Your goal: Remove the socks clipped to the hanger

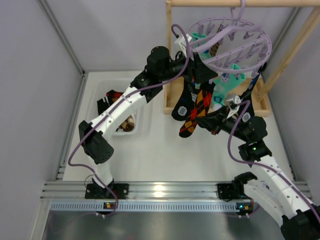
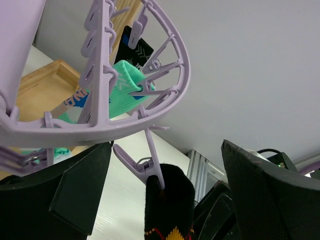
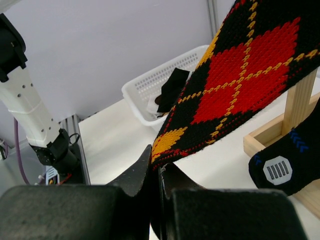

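Note:
The pale-purple hanger [image 1: 231, 44] hangs from the wooden rack, and its ring [image 2: 150, 114] fills the top of the left wrist view. A black sock with red and orange argyle diamonds [image 1: 199, 111] hangs from one clip [image 2: 141, 167]. My left gripper [image 2: 167, 167] is open, with one finger on each side of that clip and the sock's cuff [image 2: 169, 205]. My right gripper [image 3: 156, 161] is shut on the lower end of the argyle sock [image 3: 240, 80], which is pulled taut. A mint-green sock [image 1: 231, 86] [image 2: 126, 91] and a dark sock with blue marks [image 1: 182, 106] [image 3: 282, 167] are also clipped on.
A white basket [image 1: 146, 117] [image 3: 150, 82] at the left holds removed socks. The wooden rack frame [image 1: 292, 47] and its base tray [image 1: 261, 106] stand at the back right. My left arm [image 3: 25, 107] rises beside the basket.

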`<action>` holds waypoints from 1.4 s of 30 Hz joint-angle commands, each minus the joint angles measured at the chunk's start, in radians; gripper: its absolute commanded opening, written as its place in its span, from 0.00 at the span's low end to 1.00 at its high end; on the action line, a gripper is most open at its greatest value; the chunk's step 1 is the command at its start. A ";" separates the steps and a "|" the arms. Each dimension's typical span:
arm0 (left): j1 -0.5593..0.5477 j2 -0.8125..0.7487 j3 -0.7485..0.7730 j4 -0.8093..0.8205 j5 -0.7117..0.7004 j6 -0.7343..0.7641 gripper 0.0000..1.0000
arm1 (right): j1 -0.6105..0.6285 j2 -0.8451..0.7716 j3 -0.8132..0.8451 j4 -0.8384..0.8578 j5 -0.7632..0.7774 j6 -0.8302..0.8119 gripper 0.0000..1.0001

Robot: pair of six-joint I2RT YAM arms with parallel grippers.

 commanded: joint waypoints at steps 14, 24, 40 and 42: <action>-0.005 0.085 0.055 0.107 -0.010 0.011 0.73 | 0.008 0.002 0.003 0.102 -0.082 0.043 0.00; -0.003 0.152 0.133 0.109 -0.030 0.003 0.35 | 0.010 -0.006 -0.019 0.114 -0.094 0.032 0.00; 0.000 -0.055 -0.132 0.106 -0.150 0.071 0.93 | 0.008 -0.119 -0.065 -0.145 0.062 -0.049 0.00; 0.000 -0.134 -0.278 0.104 -0.216 0.100 0.98 | 0.010 -0.139 -0.062 -0.169 0.097 -0.057 0.00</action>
